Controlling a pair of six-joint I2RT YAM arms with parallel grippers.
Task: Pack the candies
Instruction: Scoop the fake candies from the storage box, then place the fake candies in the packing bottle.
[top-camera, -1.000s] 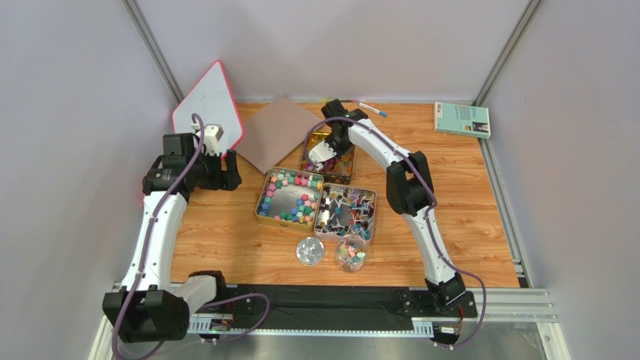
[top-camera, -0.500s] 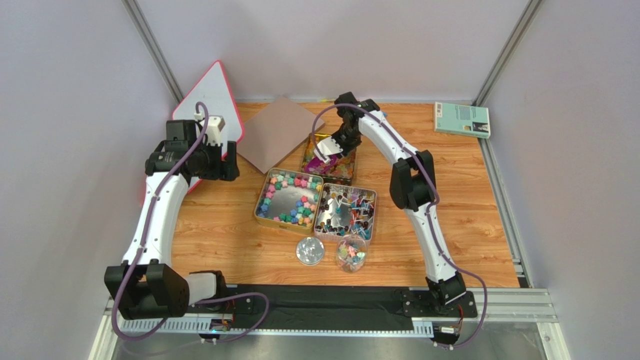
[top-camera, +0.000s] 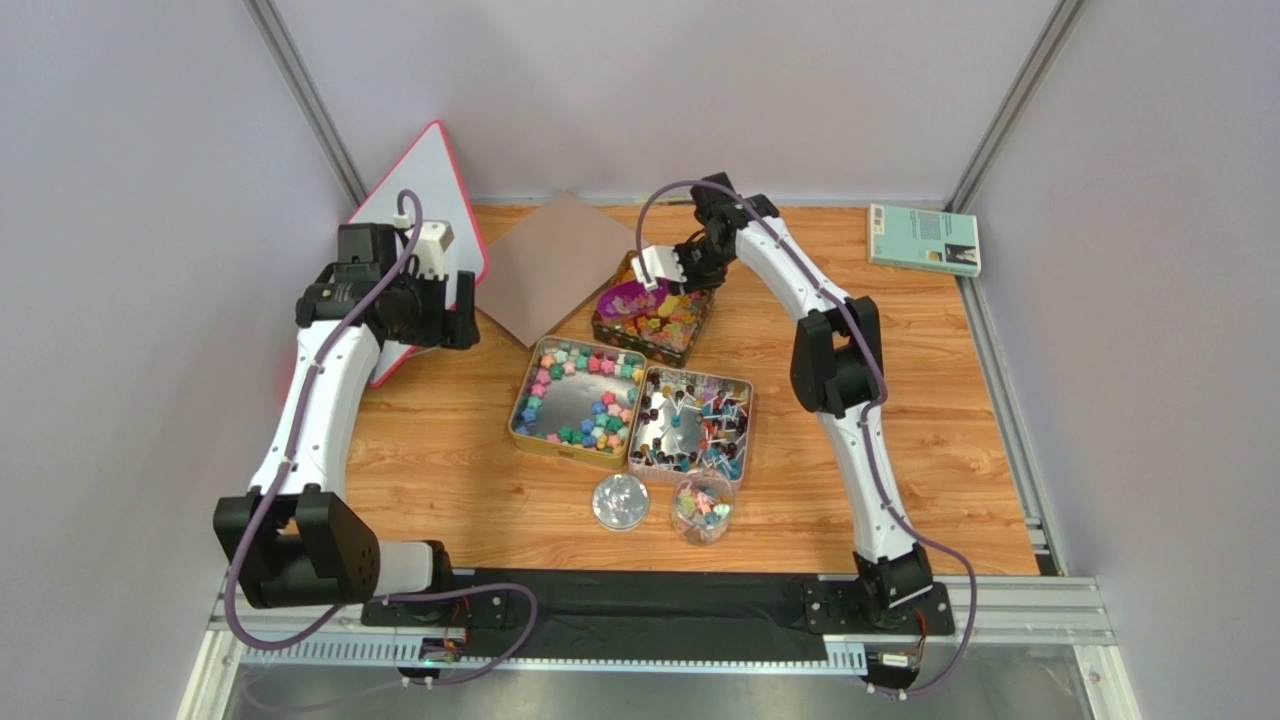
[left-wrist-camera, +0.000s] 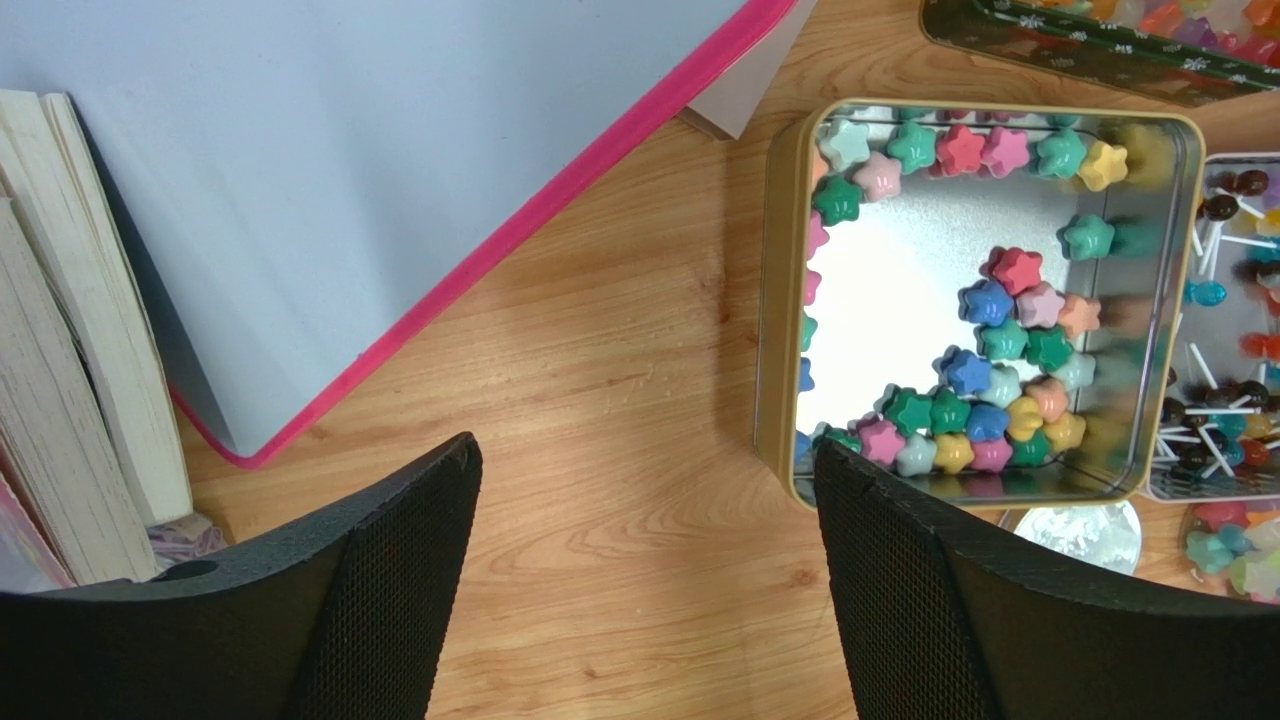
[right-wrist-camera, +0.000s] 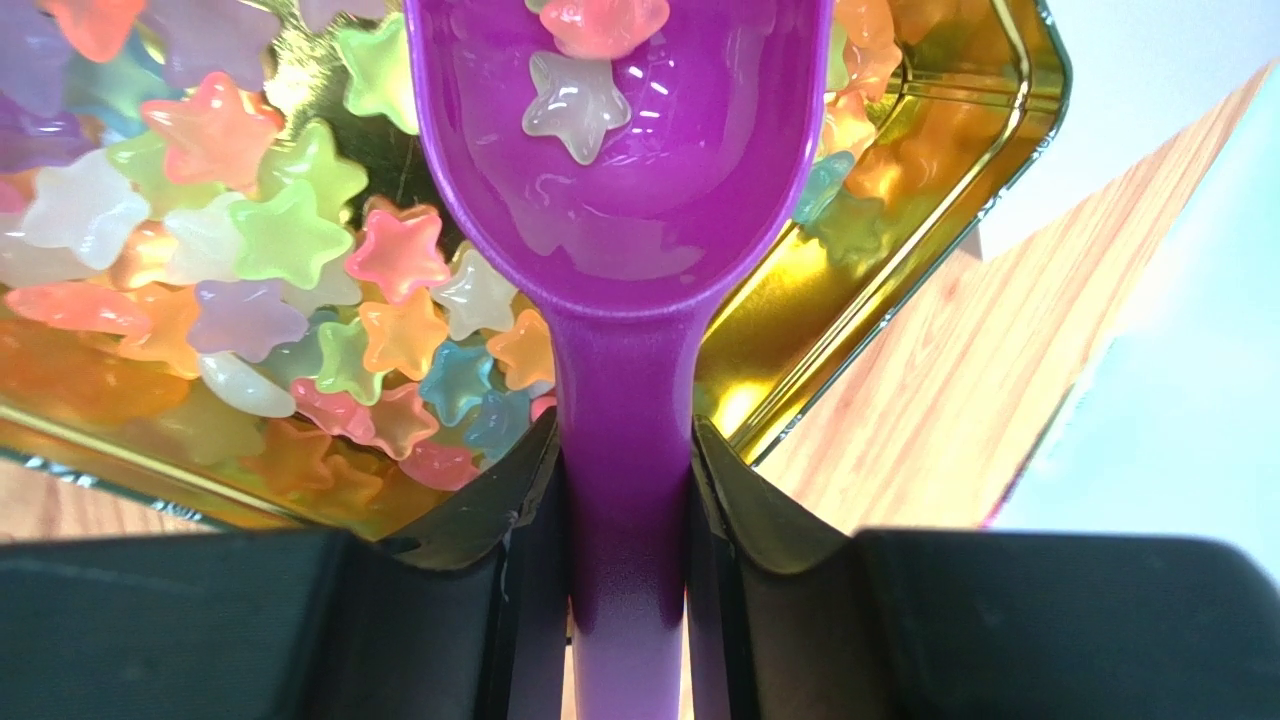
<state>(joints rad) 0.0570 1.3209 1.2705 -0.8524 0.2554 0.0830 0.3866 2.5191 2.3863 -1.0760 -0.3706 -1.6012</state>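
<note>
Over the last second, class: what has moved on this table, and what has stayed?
The right gripper, shut on the purple scoop, turned in place over the gold tin; the scoop holds two star candies. The left gripper, open and empty, drifted farther away. The two near tins, jar and book stayed put.

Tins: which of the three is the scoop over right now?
The far tin, filled with translucent star gummies: the right gripper holds the purple scoop over it. The pastel-star tin and the lollipop tin sit nearer the arms.
</note>
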